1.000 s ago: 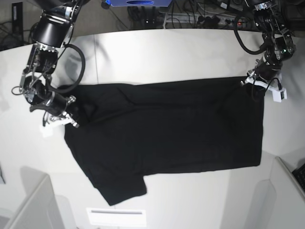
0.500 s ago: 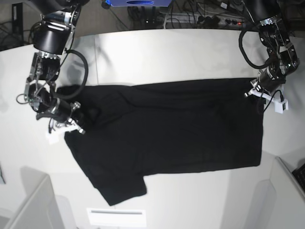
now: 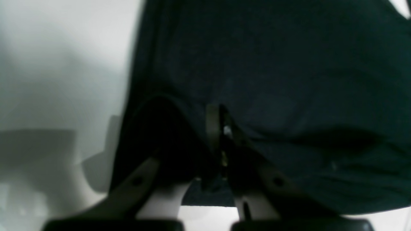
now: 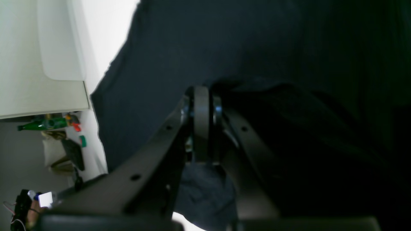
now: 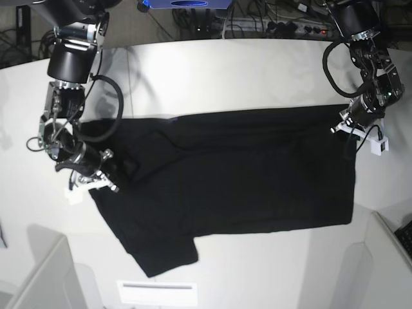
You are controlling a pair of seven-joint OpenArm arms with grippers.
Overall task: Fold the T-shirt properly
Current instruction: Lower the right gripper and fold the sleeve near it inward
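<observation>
The black T-shirt (image 5: 238, 174) lies spread across the white table (image 5: 225, 71), plain side up, with one sleeve pointing at the front edge. On the base view's left, my right gripper (image 5: 96, 182) is shut on the shirt's left end near the bunched sleeve. In the right wrist view its fingertips (image 4: 201, 109) pinch a raised fold of the dark cloth (image 4: 224, 48). On the right, my left gripper (image 5: 351, 132) is shut on the shirt's far right corner. The left wrist view shows that gripper (image 3: 220, 128) closed on the black fabric (image 3: 289, 64), lifting it into a small hump.
Grey panels stand at the front left (image 5: 38, 277) and front right (image 5: 386, 257) corners. A white label (image 5: 158, 293) lies at the table's front edge. Cables and a power strip (image 5: 283, 26) run behind the table. A green bottle (image 4: 41, 123) shows beyond the table.
Both grippers have moved toward the table's front, still shut on the shirt. The far edge has come with them, and the left end bunches more around the right gripper.
</observation>
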